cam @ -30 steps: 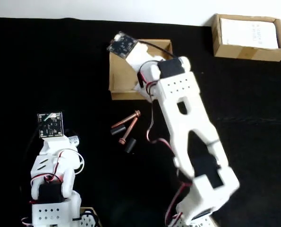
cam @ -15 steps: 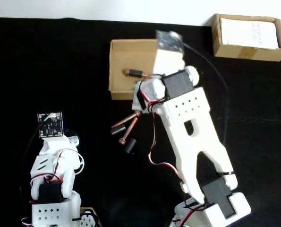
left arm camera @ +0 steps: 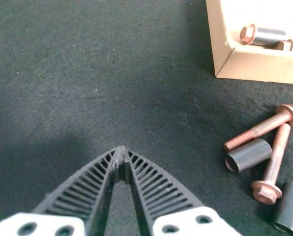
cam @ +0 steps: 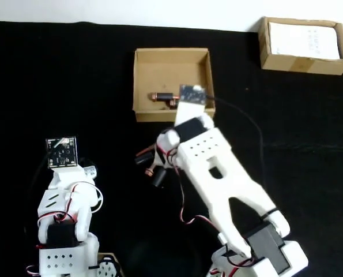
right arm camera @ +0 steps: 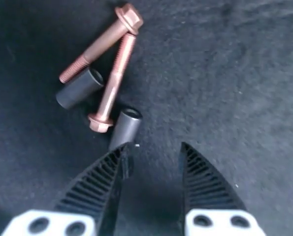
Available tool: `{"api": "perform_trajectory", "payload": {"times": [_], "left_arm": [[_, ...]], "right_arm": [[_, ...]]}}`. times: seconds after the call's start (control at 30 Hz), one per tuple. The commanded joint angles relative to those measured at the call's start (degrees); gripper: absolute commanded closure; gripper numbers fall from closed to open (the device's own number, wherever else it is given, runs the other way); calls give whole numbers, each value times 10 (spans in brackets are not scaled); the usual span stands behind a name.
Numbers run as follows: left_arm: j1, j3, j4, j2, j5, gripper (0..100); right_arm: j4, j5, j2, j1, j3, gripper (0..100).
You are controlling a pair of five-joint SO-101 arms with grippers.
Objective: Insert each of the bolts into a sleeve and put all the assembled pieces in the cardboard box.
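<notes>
Hovering over loose parts, with two pieces already boxed.
The left tool (left arm camera: 120,160) is held closed, tips together, above bare surface (left arm camera: 62,73). Near the middle, two bolts (right arm camera: 99,44) are laid in a V, with one sleeve (right arm camera: 80,88) between them and a second sleeve (right arm camera: 124,127) beside one bolt's head; two assembled pieces are held in the box (cam: 142,69) beyond. The right tool (right arm camera: 153,157) is held open just beside the second sleeve, gripping nothing.

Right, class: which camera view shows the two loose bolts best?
The right wrist view: both loose bolts lie whole and unobstructed. The left wrist view has them near its edge; in the high view the right arm hides most of them.
</notes>
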Motion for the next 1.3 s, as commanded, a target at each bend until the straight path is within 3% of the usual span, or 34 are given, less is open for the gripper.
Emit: {"api": "perform_trajectory", "payload": {"times": [0.0, 0.43, 0.97, 1.1, 1.27], "left_arm": [[-5, 9, 3, -1, 5, 991], [-4, 9, 1, -1, 5, 991], [-4, 9, 2, -1, 5, 991], [-4, 9, 2, -1, 5, 991], [-4, 9, 0, -1, 5, 991]], "right_arm": [[-65, -5, -6, -9, 35, 871], [-125, -41, 86, -74, 48, 871], [-182, -41, 167, -94, 47, 872], [-182, -38, 177, -97, 47, 991], [-167, -36, 164, -72, 36, 991]]}}
